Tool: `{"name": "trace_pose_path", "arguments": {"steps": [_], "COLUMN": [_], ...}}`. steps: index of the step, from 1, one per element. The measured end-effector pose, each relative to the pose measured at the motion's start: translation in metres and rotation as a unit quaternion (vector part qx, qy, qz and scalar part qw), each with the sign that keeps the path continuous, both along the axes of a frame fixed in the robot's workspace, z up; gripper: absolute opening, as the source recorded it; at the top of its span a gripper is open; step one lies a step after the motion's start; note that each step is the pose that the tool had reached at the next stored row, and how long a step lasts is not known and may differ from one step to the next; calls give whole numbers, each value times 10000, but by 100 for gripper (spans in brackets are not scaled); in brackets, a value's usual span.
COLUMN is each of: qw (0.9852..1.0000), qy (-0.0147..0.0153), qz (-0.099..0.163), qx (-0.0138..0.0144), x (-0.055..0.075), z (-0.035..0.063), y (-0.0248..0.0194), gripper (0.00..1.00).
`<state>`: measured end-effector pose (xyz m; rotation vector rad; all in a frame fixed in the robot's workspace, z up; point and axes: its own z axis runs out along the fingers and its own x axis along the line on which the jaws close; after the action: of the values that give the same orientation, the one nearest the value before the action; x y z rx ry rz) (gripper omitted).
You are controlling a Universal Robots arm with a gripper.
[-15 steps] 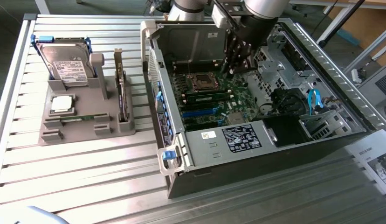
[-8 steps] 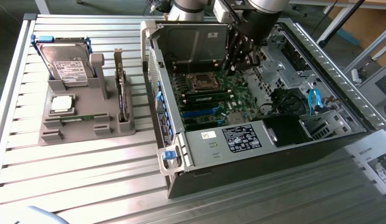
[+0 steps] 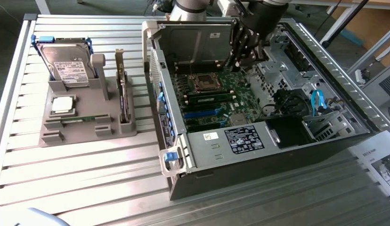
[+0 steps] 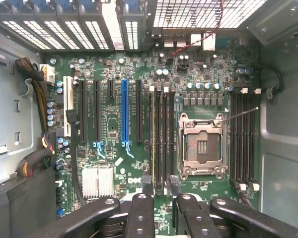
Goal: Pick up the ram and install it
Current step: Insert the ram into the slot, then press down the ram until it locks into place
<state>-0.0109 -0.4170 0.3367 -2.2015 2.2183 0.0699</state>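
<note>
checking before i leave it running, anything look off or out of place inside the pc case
Nothing spilled or broken. One oddity in the wrist view: a thin metal rod, probably the latch lever of the empty processor socket, slants out across the ram slots beside it.

I see bright, uneven light in the exterior view. Glare streaks the ribbed metal surface (image 3: pixel 88 179) at the lower left of the frame, while the open case (image 3: pixel 258 174) sinks into shadow at right. My wrist view shows an evenly lit motherboard (image 4: pixel 114 124), a blown-out white vent grille (image 4: pixel 203 12) and a near-black pincer (image 4: pixel 160 187).
</note>
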Motion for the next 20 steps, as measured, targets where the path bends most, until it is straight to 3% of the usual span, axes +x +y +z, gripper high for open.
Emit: {"name": "trace_pose_path", "arguments": {"steps": [12,15,16,20], "qw": [10000,10000,10000,10000], "qy": [1,1,1,1], "qz": [0,0,0,0], "qx": [-1,-1,-1,-1], "x": [0,0,0,0], "z": [1,1,1,1], "y": [0,0,0,0], "gripper": [25,17,11,10]}}
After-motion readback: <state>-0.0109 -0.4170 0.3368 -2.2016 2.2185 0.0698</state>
